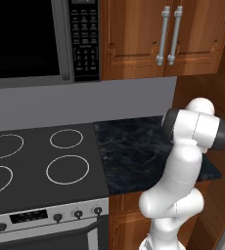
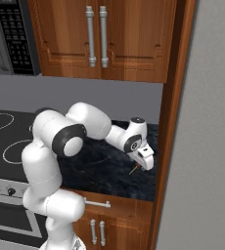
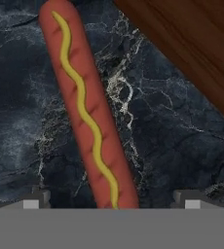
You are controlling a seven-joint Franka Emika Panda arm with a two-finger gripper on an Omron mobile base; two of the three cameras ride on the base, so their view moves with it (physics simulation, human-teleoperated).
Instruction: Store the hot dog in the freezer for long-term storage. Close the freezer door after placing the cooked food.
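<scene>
In the hand view the hot dog (image 3: 87, 116) runs out of sight at its lower end behind the bottom band. In the right base view it is only a thin sliver under the gripper (image 2: 140, 167), too small to detail. In the left base view the arm hides the counter's (image 1: 134, 151) right edge.

Glossy hot dog (image 3: 87, 116) on polished marble counter (image 3: 182, 146).

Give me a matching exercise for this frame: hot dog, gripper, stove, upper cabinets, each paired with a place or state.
Things:
1. hot dog
2. gripper
3. stove
4. upper cabinets

Places or states:
A. doors shut, paired metal handles
B. left of the dark marble counter
C. open, low over the counter
D. lying on the counter between the fingers

Pairs: 1-D, 2-C, 3-B, 4-A
</scene>
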